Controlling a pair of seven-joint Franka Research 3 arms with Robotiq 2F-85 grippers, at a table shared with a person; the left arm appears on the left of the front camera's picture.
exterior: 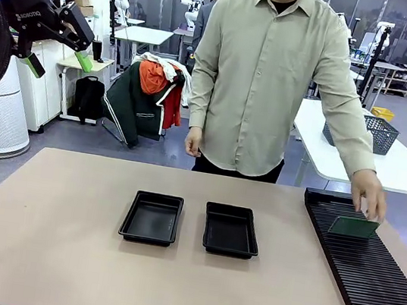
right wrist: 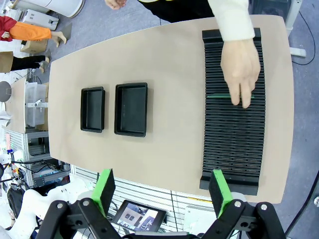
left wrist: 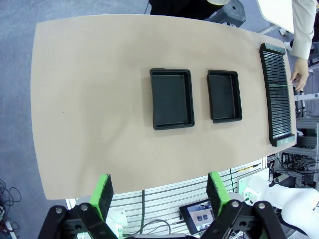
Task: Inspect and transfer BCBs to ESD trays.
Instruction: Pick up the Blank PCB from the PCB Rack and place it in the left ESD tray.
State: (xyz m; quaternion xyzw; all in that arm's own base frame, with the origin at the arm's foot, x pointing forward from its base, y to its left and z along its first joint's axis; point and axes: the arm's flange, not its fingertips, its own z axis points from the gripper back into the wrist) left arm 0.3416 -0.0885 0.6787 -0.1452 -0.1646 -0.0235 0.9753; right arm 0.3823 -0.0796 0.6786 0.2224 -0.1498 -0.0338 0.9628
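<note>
Hanging above the counter (left wrist: pixel 75 99), the left gripper (left wrist: pixel 159 194) and right gripper (right wrist: pixel 162 188) have jaws wide, holding nothing. Right wrist view shows the BCB (right wrist: pixel 219 96) as a thin green edge in the rack (right wrist: pixel 232 144) under the person's hand (right wrist: pixel 241 64); front view shows its face. Both ESD trays (exterior: pixel 152 218) (exterior: pixel 231 230) are empty.

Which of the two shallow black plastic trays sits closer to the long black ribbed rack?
The tray on the robot's right: nothing lies between it and the rack. The other tray sits beyond it, farther left.

Two trays (exterior: pixel 151 220), one BCB (exterior: pixel 353 227), one rack (exterior: pixel 376 280)
</note>
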